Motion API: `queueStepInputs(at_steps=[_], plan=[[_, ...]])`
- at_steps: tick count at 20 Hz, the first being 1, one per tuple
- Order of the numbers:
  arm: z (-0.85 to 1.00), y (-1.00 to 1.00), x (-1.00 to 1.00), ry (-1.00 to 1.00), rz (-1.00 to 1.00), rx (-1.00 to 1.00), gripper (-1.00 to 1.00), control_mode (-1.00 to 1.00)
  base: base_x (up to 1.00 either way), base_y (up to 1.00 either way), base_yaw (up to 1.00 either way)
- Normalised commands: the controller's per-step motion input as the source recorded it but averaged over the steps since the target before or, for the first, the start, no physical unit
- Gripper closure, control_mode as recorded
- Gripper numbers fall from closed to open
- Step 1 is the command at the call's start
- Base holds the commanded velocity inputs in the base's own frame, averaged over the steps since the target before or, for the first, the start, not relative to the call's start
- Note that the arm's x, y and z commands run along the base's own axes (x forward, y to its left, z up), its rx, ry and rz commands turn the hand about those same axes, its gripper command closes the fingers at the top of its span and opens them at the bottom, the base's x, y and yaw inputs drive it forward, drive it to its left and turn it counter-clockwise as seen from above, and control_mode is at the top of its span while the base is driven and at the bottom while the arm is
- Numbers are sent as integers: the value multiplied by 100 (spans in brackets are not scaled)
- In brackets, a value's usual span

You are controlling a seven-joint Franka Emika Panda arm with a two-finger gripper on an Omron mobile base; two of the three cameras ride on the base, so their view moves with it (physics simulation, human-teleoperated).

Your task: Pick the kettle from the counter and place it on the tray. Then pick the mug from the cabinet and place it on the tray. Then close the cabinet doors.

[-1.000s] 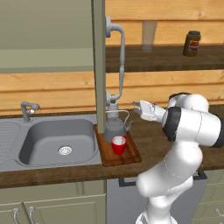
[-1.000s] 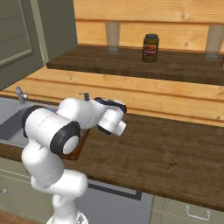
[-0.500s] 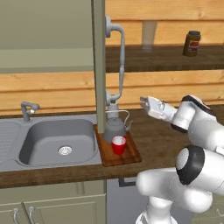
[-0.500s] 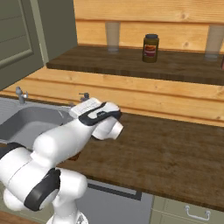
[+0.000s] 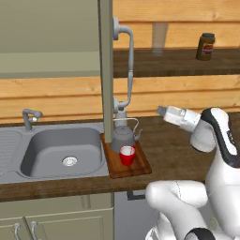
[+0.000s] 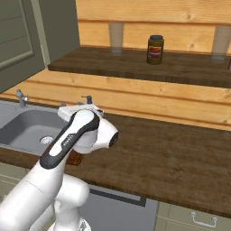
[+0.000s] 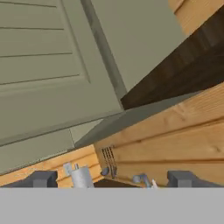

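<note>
Dark wood desk, sink inset; tray left of jaws carries kettle, mug; jaws wide apart, empty.

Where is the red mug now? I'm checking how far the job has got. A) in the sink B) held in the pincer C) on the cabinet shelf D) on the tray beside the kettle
D: the left base view shows the mug standing on the tray just in front of the kettle, apart from the open pincer.
</note>
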Motion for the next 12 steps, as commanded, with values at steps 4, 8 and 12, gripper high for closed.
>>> queueStepInputs(at_steps=[4, 8, 12], plan=[[36, -1, -57, 29, -10, -21, -100, -100, 0, 0, 0], [29, 0, -57, 32, -7, -25, -100, -100, 0, 0, 0], [14, -5, -69, 28, -5, -26, -100, -100, 0, 0, 0]])
